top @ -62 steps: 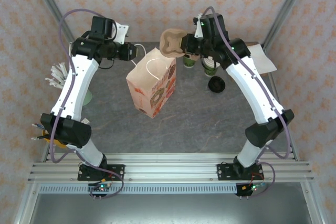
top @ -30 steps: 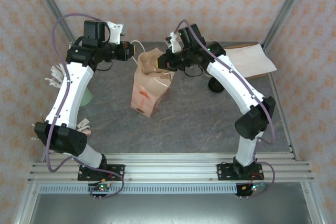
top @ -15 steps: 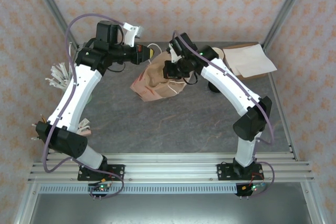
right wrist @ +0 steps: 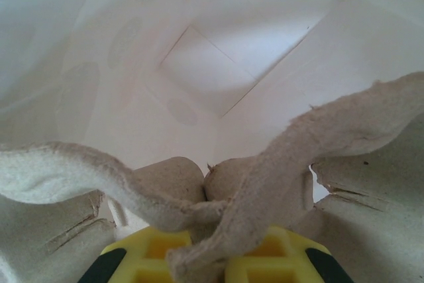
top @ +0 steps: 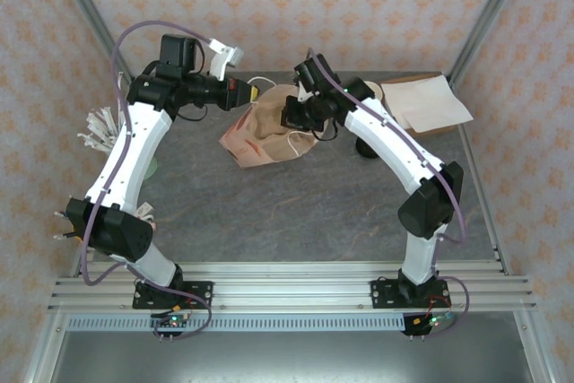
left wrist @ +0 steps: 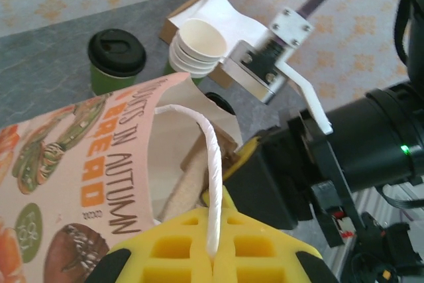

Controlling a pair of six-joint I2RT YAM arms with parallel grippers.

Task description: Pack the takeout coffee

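A printed paper bag point(top: 260, 136) leans tipped over at the back middle of the table, its mouth toward the right arm. My left gripper point(left wrist: 213, 260) is shut on the bag's white cord handle point(left wrist: 212, 164) and shows from above point(top: 251, 94) at the bag's top edge. My right gripper point(right wrist: 212, 256) is shut on a grey pulp cup carrier point(right wrist: 291, 157) and is inside the bag, whose pale inner walls point(right wrist: 199, 57) surround it. The takeout coffee point(left wrist: 116, 57), a dark-green cup with a black lid on, stands behind the bag.
A stack of lidless green cups point(left wrist: 195, 48) stands beside the coffee. White paper lies in a brown cardboard tray at the back right. A loose black lid point(top: 366, 148) sits under the right forearm. White sticks point(top: 99, 127) poke out at the left edge.
The bag has tipped from upright to leaning over. My right gripper has pushed the carrier into its mouth. My left gripper has shut on the handle and shifted right.
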